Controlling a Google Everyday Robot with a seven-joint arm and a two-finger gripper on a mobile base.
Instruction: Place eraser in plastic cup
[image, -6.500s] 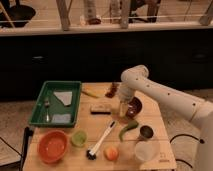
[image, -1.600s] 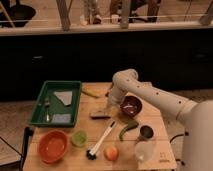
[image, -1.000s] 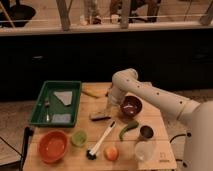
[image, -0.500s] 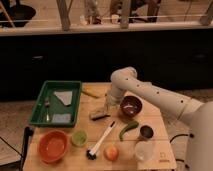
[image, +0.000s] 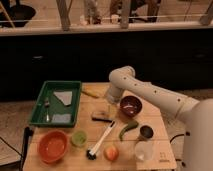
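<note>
The eraser (image: 101, 117) is a small dark flat block lying on the wooden table (image: 160, 161), just left of the dark red bowl (image: 131, 106). My gripper (image: 108, 107) hangs from the white arm directly above the eraser's right end, still some way up. The clear plastic cup (image: 143, 150) stands upright near the table's front right, beside the peach (image: 111, 152).
A white-handled brush (image: 101, 141) lies diagonally in front of the eraser. A green pepper (image: 127, 130) and a small dark cup (image: 146, 132) sit by the bowl. A green tray (image: 44, 102), an orange bowl (image: 52, 146) and a green cup (image: 79, 138) are on the left. A yellow item (image: 91, 93) lies at the back.
The arm has swung left from over the dark red bowl to over the eraser. In the last second it has barely moved. The eraser has shifted and turned a little; the other objects stay in place.
</note>
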